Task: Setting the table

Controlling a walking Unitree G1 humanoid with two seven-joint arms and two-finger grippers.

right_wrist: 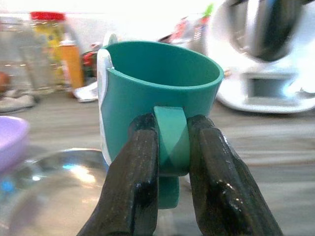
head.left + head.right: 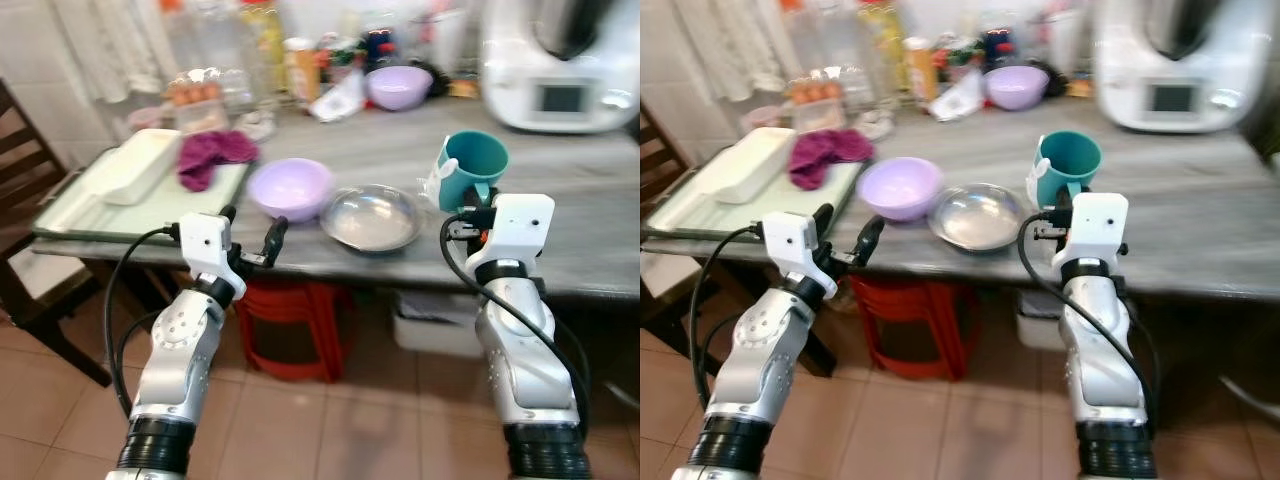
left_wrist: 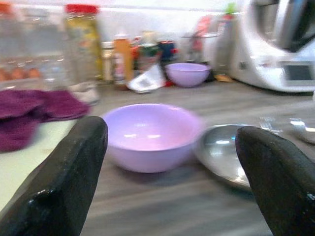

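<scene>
Teal mug [image 1: 160, 93] pinched by right end effector [image 1: 170, 162]; steel plate [image 2: 372, 217] beside

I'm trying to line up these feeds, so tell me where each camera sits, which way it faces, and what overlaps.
Left eye: on the head, looking down at the table; both silver arms show.
Right eye: beside it, the same scene, slightly offset.
Left wrist: on the left arm, looking along the open left gripper at the near bowl.
Right wrist: on the right arm, looking along the right gripper, jaws shut on the cup handle.
Shared: both wrist views catch the steel plate and the white appliance.
</scene>
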